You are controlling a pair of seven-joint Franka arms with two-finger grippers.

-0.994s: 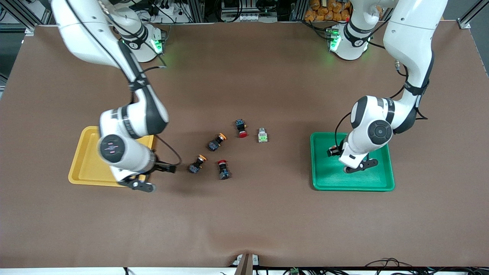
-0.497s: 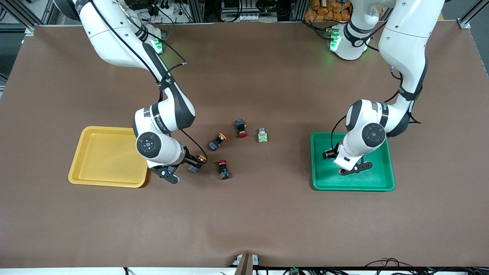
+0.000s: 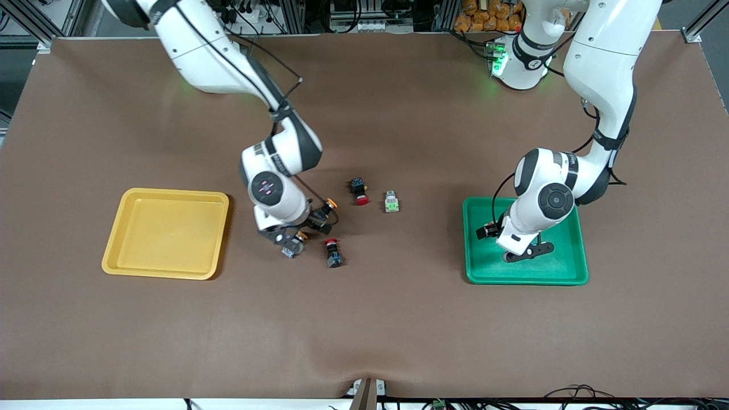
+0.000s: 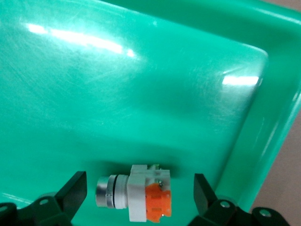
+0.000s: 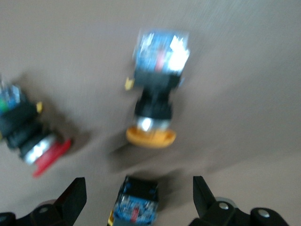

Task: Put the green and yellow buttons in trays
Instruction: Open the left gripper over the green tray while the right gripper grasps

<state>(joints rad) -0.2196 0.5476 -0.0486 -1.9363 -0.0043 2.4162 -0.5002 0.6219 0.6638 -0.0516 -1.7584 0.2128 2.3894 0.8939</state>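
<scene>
Six switches, 2 trays, 2 arms on brown table (image 3: 398, 341). Clock read from front cam, 12 = robots' bases.

1. Yellow tray (image 3: 165, 193): at 9 o'clock of the switch cluster, toward right arm's end.
2. Green tray (image 3: 569, 256): at 3 o'clock of the cluster, toward left arm's end.
3. Pale grey btn, orange end (image 4: 143, 195): lies on its side in green tray, near a rounded corner.
4. Pale grey btn, green end (image 3: 390, 201): on table at cluster's 2 o'clock edge, between red-cap switch and green tray, well apart from tray.
5. Yellow-cap btn no. 1 (image 3: 326, 207): on table mid-cluster, partly under right arm's wrist.
6. Yellow-cap btn no. 2 (image 3: 294, 245): on table at 7 o'clock of no. 1, nearest the yellow tray, not in it.
7. Red-cap switch A (image 3: 359, 191): at 1 o'clock of no. 1, just beside item 4.
8. Red-cap switch B (image 3: 333, 253): at 5 o'clock of no. 1, nearest front cam.
9. Left gripper (image 4: 138, 197): low over green tray, jaws spread wide, one finger each side of item 3, gaps both sides, nothing held.
10. Right gripper (image 5: 138, 197): over the yellow-cap pair, jaws wide apart. A dark blue body sits between the fingers; which btn, can't tell. No grip seen.
</scene>
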